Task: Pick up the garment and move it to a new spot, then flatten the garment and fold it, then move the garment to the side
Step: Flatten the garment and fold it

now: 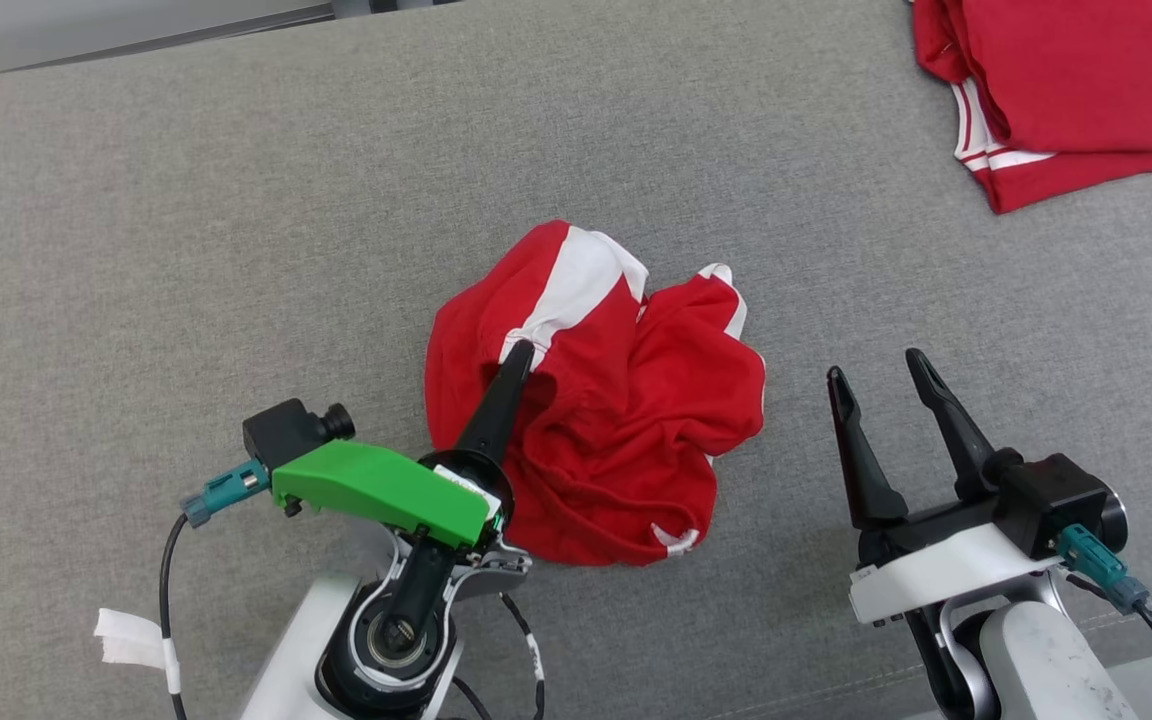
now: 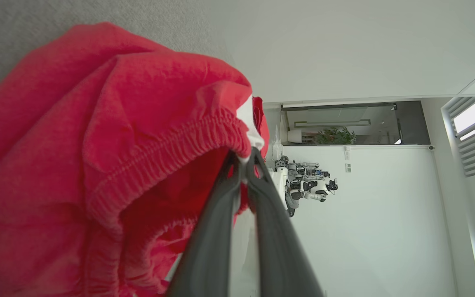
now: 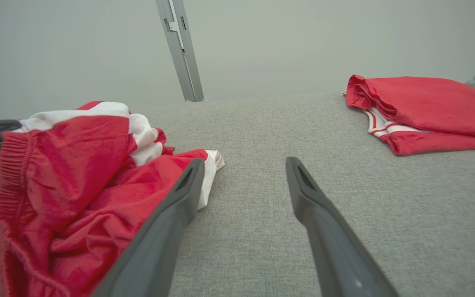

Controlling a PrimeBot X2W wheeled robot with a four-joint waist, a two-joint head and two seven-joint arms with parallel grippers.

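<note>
Nearest me, the left fingers (image 1: 501, 405) are pressed together, clamped on the gathered elastic edge of the red garment (image 1: 616, 440), just where a white stripe meets the red. Over to the right, the right fingers (image 1: 858, 445) stand apart with nothing between them, above bare grey tabletop (image 1: 186, 250), near the garment's right side but not touching it. The garment lies in a crumpled heap around the middle of the tabletop, red with white panels. It looks like a pair of shorts, though bunched up like that I can't be sure. Far back, at the right corner, sits a folded red pile (image 1: 1086, 90) with white trim, well apart from the heap.
</note>
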